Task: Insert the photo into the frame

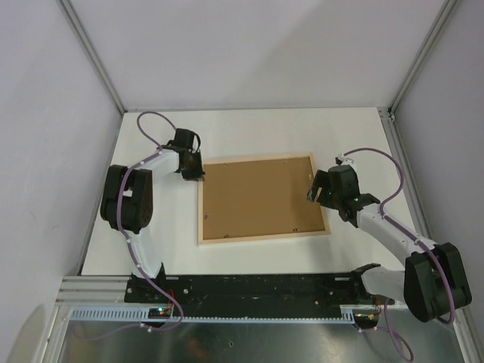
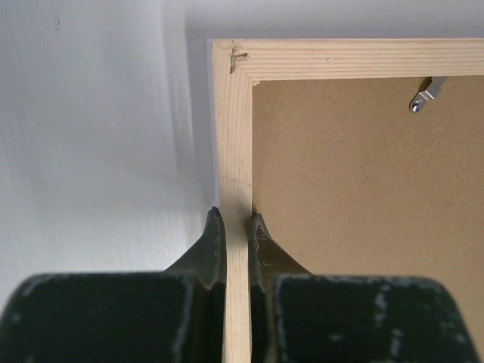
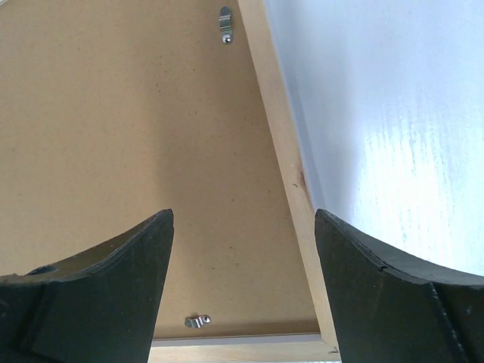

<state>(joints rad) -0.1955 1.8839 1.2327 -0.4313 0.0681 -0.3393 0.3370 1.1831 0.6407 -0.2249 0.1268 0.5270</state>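
frame [image 1: 265, 236] back-up, left end effector [image 2: 236, 225] pinching its side rail, right end effector [image 3: 243, 219] spread wide over opposite rail

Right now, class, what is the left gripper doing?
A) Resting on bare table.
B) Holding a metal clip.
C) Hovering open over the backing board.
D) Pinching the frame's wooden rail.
D: the left gripper is shut on the frame, one finger each side of its pale rail.

Lab: white-walled enclosure [image 1: 249, 53], aluminium rail [image 1: 91, 291]
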